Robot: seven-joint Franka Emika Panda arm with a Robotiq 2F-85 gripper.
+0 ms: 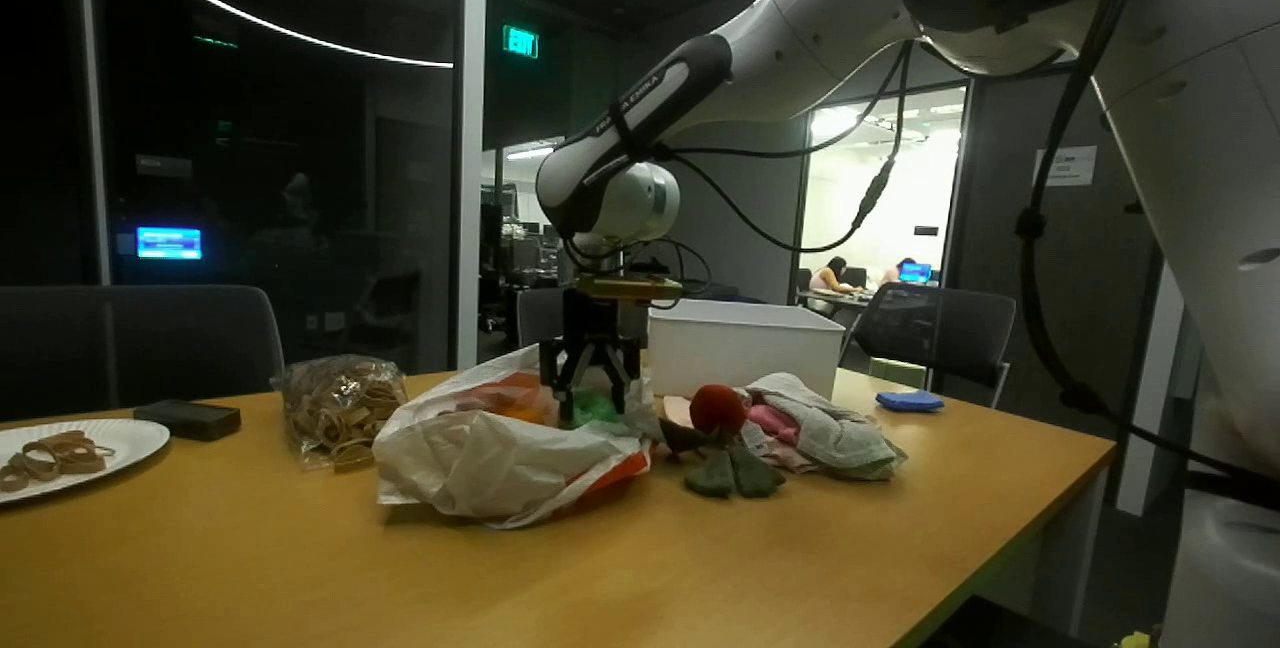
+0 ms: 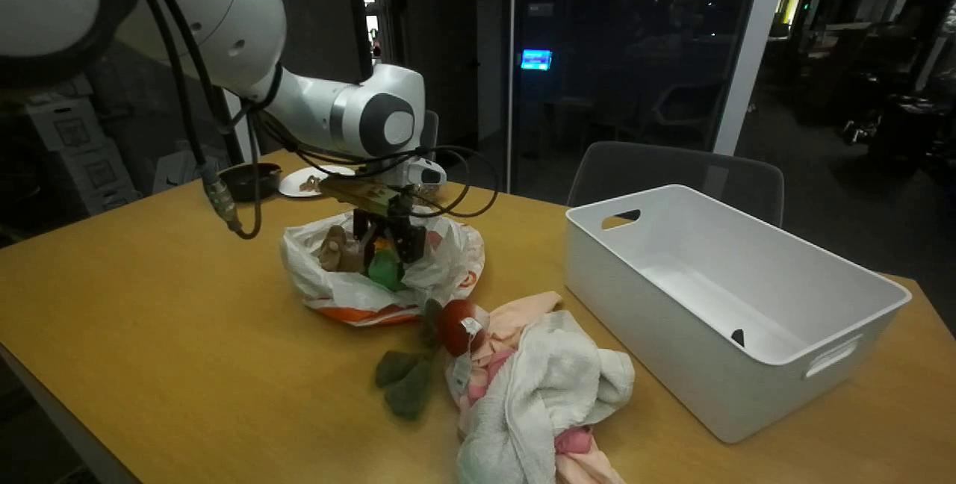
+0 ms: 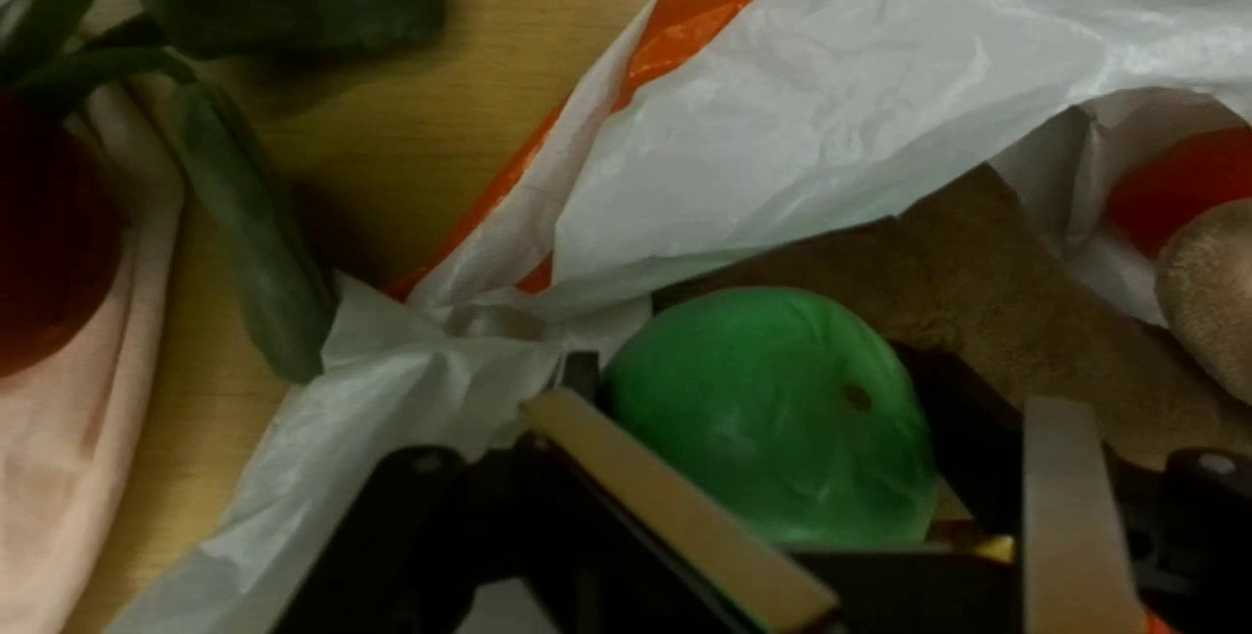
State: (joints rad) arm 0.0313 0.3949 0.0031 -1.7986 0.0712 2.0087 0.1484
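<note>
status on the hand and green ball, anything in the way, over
Hand astride green ball, firm grip unclear. Ball inside bag, top showing. Close in: brown plush, bag folds; might snag.

A ball (image 3: 773, 419) sits between the fingers (image 3: 675, 507), in a plastic bag (image 3: 782, 145). In an exterior view, a towel (image 1: 835, 425) lies right of them, a plate (image 1: 135, 436) left.
</note>
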